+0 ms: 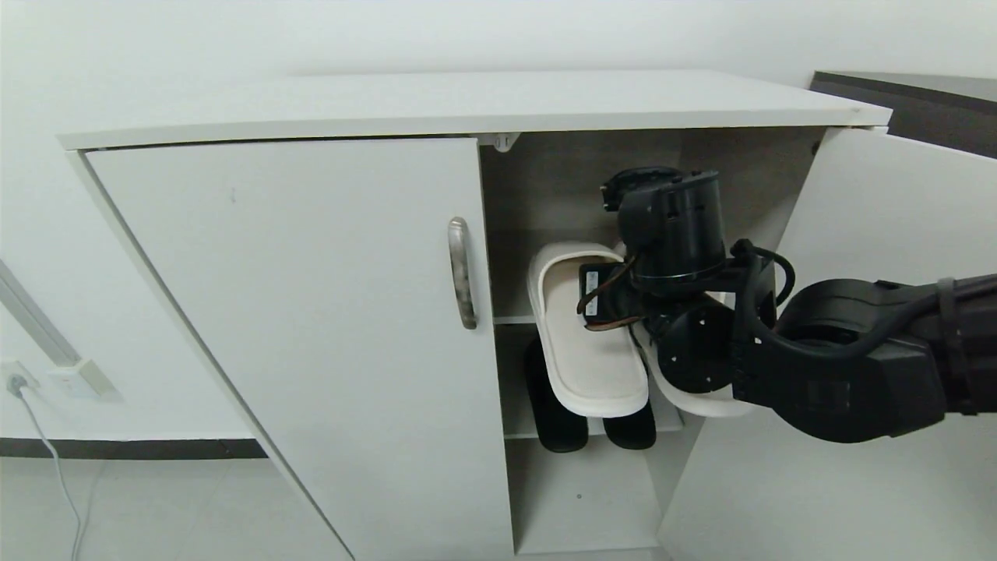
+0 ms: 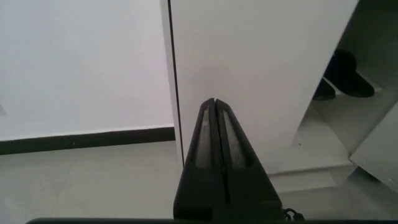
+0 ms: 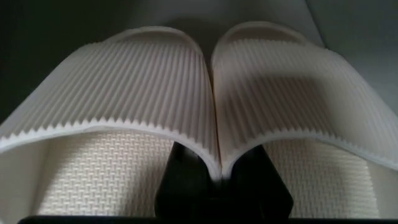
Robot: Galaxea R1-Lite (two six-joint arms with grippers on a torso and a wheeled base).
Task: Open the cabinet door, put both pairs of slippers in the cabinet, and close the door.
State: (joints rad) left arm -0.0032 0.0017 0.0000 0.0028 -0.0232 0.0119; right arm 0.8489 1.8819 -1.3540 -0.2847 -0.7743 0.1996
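The white cabinet (image 1: 467, 101) has its right door (image 1: 880, 218) swung open and its left door (image 1: 311, 312) closed. A pair of white slippers (image 1: 592, 351) (image 3: 149, 81) is held in the air, tilted over the edge of the middle shelf (image 1: 512, 319), heels sticking out. My right gripper (image 1: 611, 302) (image 3: 221, 180) is shut on the two inner strap edges, pinching them together. A pair of black slippers (image 1: 557, 421) (image 2: 348, 74) sits on the shelf below. My left gripper (image 2: 214, 124) is shut on nothing, low in front of the closed left door.
A metal handle (image 1: 462, 273) runs down the left door's inner edge. A wall socket with a cable (image 1: 15, 383) is at the far left near the floor. A dark piece of furniture (image 1: 919, 101) stands behind the open door.
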